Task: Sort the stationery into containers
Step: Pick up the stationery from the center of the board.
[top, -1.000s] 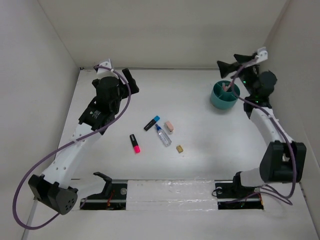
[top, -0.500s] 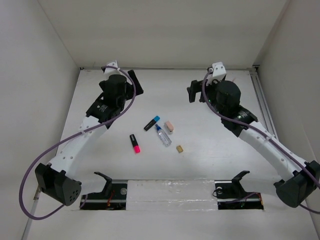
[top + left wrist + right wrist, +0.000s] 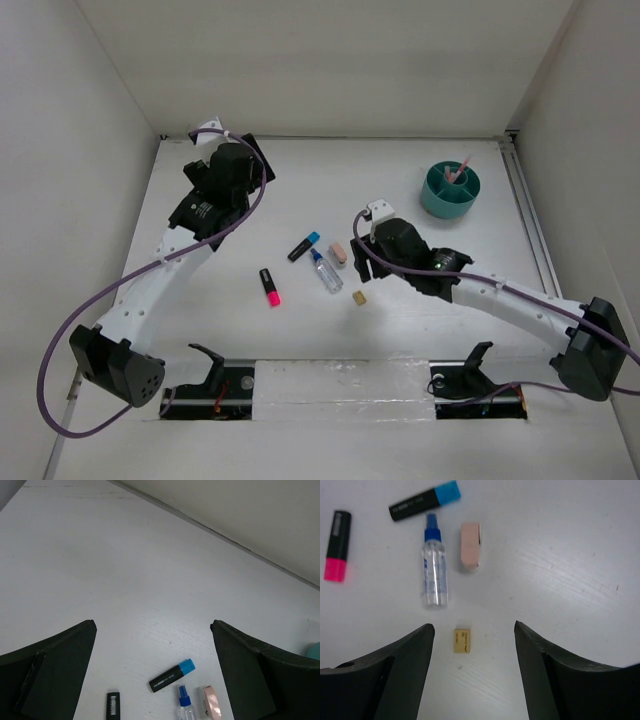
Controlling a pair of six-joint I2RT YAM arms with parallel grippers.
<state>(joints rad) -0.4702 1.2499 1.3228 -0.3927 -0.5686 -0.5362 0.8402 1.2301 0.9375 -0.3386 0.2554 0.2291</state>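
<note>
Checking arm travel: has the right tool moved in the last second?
Yes. The right tool has left the organiser and swung toward the table's middle and nearer, to the eraser.

Left gripper (image 3: 152,626) hung with jaws wide apart over the white table (image 3: 125,570), blue-capped black marker (image 3: 172,676) lay between them, spray bottle (image 3: 185,707) and pink eraser (image 3: 210,707) just below it, side by side, second black marker (image 3: 113,706) cut off by the bottom edge

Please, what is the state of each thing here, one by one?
Blue-capped marker: capped, lying flat.
Pink-capped marker: capped, lying flat.
Bottle: capped, on its side.
Pink eraser: lying loose.
Tan block: lying loose, untouched.
Organiser: upright, holding pencils.
Left hand: open, empty.
Right hand: open, empty.
</note>
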